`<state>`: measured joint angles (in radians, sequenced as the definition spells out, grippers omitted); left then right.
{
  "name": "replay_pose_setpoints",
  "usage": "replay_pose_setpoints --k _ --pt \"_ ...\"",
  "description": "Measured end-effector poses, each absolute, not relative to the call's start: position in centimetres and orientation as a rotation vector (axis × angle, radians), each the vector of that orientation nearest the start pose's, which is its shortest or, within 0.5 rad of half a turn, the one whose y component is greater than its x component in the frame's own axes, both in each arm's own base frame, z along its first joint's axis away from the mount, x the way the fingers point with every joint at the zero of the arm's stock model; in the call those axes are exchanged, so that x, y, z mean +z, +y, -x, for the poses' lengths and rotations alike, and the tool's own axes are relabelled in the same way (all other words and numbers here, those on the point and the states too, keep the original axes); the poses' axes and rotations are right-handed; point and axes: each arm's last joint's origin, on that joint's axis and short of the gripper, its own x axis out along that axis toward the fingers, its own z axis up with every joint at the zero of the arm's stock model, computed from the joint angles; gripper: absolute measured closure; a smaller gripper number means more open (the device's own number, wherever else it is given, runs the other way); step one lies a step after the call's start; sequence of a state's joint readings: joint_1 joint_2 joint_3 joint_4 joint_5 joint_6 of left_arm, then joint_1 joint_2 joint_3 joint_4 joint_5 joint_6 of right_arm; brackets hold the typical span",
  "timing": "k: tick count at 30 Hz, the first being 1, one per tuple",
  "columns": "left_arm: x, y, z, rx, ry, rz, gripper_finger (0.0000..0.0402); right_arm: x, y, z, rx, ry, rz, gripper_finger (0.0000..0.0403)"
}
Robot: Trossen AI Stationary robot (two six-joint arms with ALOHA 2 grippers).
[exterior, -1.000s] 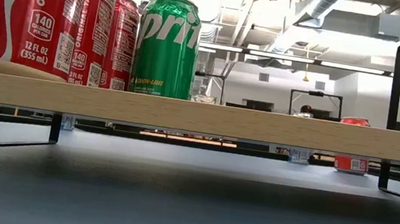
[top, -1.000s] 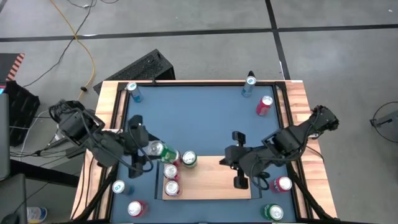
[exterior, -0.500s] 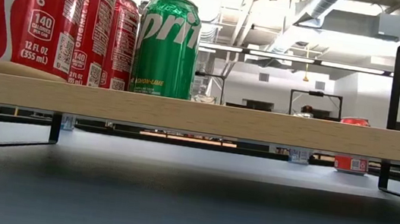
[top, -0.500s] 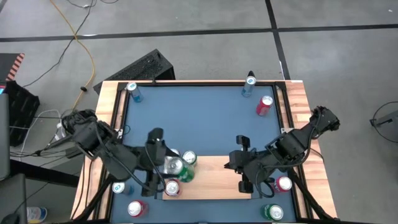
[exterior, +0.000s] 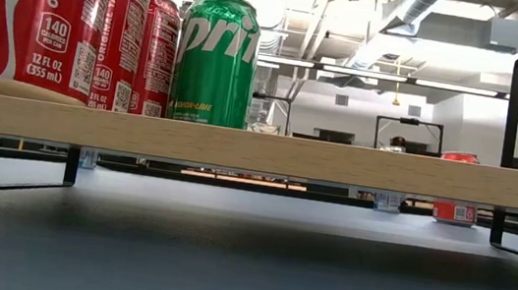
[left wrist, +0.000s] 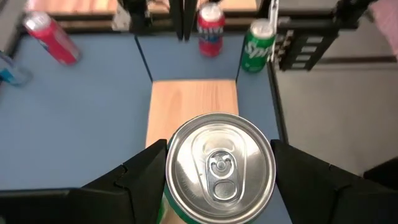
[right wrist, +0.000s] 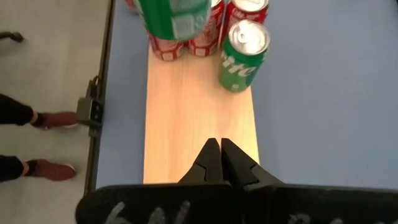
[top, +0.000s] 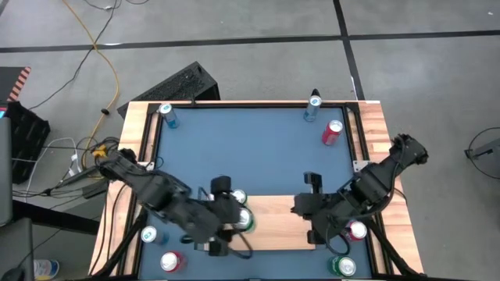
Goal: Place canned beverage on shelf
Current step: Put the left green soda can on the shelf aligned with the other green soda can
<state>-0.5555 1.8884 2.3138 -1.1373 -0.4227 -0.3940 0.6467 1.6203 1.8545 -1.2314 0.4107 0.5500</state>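
Observation:
My left gripper (top: 234, 220) is shut on a green can (left wrist: 221, 167) and hangs over the left part of the shelf (top: 273, 222), a light-wood board. A green can (right wrist: 242, 56) and red cans (right wrist: 168, 43) stand on the board's left end; in the low view they are the green can (exterior: 215, 60) and the red cans (exterior: 47, 15) on the board (exterior: 258, 151). The held can (right wrist: 174, 15) hangs above them. My right gripper (right wrist: 221, 158) is shut on nothing over the board's right part (top: 303, 209). My left gripper pinches the green can by its side wall just under the top rim (left wrist: 171, 171), one finger (left wrist: 143, 174) on each side. The fingers slant down from the table's left. The can is lifted clear of the board, its top leaning toward the arm.
Loose cans stand around the blue table (top: 250, 148): blue ones (top: 166, 115) (top: 312, 105) at the far edge, a red one (top: 333, 131) at the far right, red (top: 355, 231) and green (top: 341, 267) at the near right, two more (top: 169, 261) at the near left. The board's middle and right are bare.
My left gripper has carried the green can toward the table's right edge and slightly down, from beside the shelf's left end to over the cans there. My right gripper has drifted a little toward the near right, still shut.

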Motion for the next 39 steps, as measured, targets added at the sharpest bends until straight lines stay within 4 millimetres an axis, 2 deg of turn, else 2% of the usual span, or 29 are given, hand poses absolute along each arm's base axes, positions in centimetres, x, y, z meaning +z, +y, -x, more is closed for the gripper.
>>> replay_pose_setpoints --k 10,15,18,24,30,33,39 --pt "39.3 -19.5 -36.6 -0.07 0.841 -0.055 0.0159 40.1 19.0 -23.8 -0.033 0.879 0.079 0.0403" --pt "38.0 -20.1 -37.7 -0.096 0.845 -0.086 0.0159 40.2 19.4 -23.4 -0.042 0.864 0.083 0.0403" --pt "38.0 -20.3 -37.9 -0.087 0.818 -0.088 0.0159 40.1 19.5 -23.4 -0.043 0.865 0.075 0.0403" --pt "35.9 -20.6 -38.1 -0.096 0.79 -0.076 0.0159 40.1 19.9 -23.1 -0.056 0.854 0.058 0.0403" --pt "35.8 -18.5 -36.2 -0.093 0.686 0.005 0.0159 40.1 20.2 -22.8 -0.055 0.847 0.054 0.0403" --pt "34.8 -17.7 -35.5 -0.052 0.683 -0.007 0.0159 40.1 20.1 -22.8 -0.072 0.834 0.062 0.0403" --pt "32.9 -17.8 -35.5 -0.098 0.709 0.08 0.016 40.1 19.7 -23.2 -0.091 0.835 0.055 0.0403"
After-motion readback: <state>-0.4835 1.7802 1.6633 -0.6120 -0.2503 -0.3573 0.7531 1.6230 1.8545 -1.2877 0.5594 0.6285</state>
